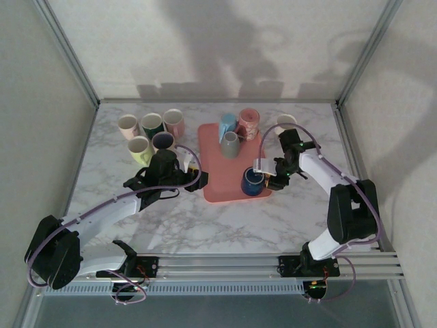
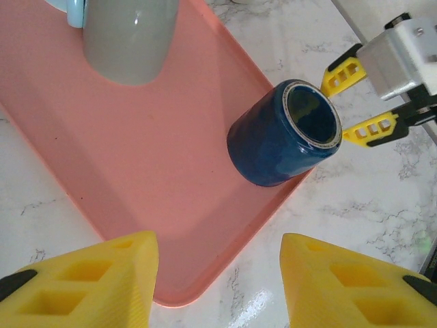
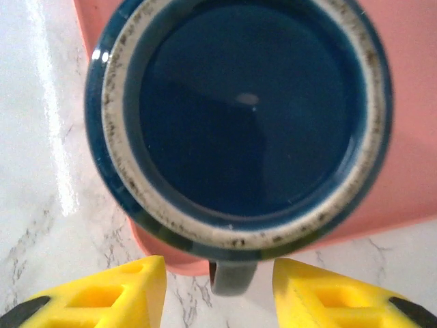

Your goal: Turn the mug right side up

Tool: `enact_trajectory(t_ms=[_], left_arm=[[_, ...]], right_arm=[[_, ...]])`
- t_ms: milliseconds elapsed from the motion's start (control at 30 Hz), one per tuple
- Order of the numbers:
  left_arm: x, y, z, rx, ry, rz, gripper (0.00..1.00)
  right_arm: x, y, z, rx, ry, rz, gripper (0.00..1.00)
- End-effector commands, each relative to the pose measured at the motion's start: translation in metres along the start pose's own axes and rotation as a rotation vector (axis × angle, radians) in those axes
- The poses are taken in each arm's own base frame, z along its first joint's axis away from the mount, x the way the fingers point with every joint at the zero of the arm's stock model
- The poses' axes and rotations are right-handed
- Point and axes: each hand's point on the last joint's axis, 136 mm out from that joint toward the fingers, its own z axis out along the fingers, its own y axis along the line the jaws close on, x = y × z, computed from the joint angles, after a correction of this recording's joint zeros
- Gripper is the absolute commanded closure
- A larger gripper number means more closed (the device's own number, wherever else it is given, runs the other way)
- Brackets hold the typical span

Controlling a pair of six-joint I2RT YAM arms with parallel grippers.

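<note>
A dark blue mug (image 1: 252, 182) stands upside down on the near right corner of the pink tray (image 1: 218, 184), its unglazed foot ring facing up. In the right wrist view the mug (image 3: 239, 116) is seen from straight above. Its handle (image 3: 233, 279) sticks out over the tray edge between the yellow fingers of my right gripper (image 3: 218, 287), with a gap on each side, so that gripper is open. From the left wrist the mug (image 2: 283, 133) has the right gripper (image 2: 355, 99) just beyond it. My left gripper (image 2: 218, 273) hangs open and empty over the tray's (image 2: 136, 171) near left corner.
A grey mug (image 1: 230, 144), a light blue mug (image 1: 227, 125) and a pink mug (image 1: 248, 124) share the tray's far end. Several mugs (image 1: 151, 124) cluster at the back left, and a white mug (image 1: 285, 125) stands at the back right. Frame posts and walls enclose the marble table.
</note>
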Motion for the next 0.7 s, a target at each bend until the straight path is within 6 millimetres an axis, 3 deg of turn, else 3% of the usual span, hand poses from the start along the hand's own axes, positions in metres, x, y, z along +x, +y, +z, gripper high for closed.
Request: enact_trajectory(t_ms=[0, 500, 600, 667], left_arm=[[-0.009, -0.009, -0.001, 0.021, -0.008, 0.030, 0.50], [-0.006, -0.007, 0.000, 0.017, -0.004, 0.021, 0.50], [-0.007, -0.006, 0.001, 0.014, -0.002, 0.018, 0.50], [-0.008, -0.007, 0.000, 0.013, -0.001, 0.017, 0.50]], right_arm=[[0.000, -0.002, 0.007, -0.017, 0.028, 0.009, 0.59], [0.007, -0.001, 0.019, -0.001, 0.077, -0.010, 0.87], [0.000, -0.001, 0.016, 0.019, 0.055, 0.019, 1.00], [-0.011, -0.001, 0.009, 0.040, -0.005, 0.055, 1.00]])
